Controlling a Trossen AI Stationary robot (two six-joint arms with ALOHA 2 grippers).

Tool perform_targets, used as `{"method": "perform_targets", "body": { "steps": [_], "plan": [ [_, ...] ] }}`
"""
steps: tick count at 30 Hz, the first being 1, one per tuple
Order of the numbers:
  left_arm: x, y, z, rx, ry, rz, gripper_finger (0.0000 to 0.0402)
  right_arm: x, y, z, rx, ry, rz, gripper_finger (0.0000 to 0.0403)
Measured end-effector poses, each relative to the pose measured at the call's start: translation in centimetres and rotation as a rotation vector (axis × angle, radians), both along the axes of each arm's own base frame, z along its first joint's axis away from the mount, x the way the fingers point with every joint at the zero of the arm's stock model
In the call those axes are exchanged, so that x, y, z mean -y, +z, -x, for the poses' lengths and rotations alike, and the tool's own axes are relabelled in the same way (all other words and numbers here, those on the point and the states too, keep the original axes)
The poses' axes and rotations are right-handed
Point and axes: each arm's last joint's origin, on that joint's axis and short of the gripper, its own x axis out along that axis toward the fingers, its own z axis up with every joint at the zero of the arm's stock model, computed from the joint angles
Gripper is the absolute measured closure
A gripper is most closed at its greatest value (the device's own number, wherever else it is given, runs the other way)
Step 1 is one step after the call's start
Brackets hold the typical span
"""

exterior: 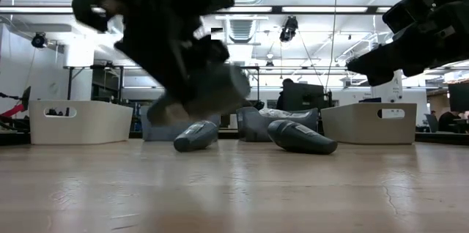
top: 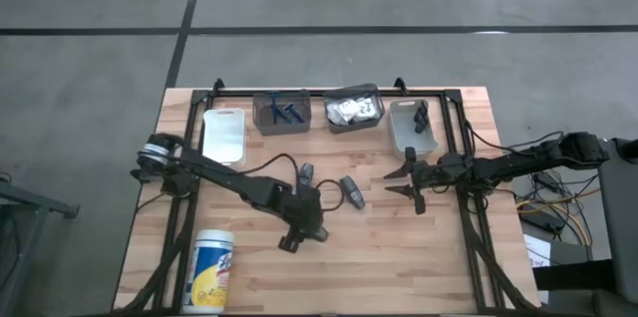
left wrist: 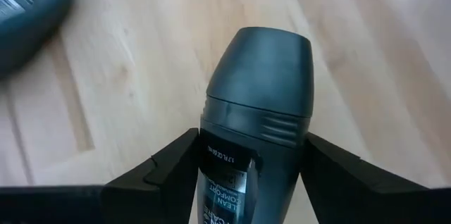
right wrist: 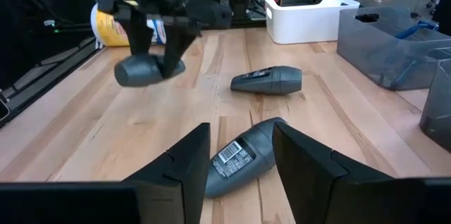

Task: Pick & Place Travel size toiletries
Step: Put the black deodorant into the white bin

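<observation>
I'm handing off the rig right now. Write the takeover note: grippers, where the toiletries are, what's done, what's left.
Left gripper: shut on a dark grey tube, held above the table's middle.
Right gripper: open, near the right side of the table, with nothing between its fingers.
Two more dark grey tubes lie loose on the wood: one beside the left arm, one toward the right gripper.
Bins along the far edge: blue sticks in one grey bin, white packets in the next, a small black piece in the right one; the white bin looks empty.
Left: bin the held tube, then the two loose ones.
</observation>
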Motion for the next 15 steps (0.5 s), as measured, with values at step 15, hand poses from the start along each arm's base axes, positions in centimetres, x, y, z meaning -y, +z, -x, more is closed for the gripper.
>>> {"method": "perform_targets", "body": {
  "steps": [15],
  "plan": [
    [-2.3, 7.5, 2.7, 0.224, 0.057, 0.051, 0.0183, 0.0, 0.0, 0.0, 0.000, 0.000, -0.002, 0.0303]
  ]
}}
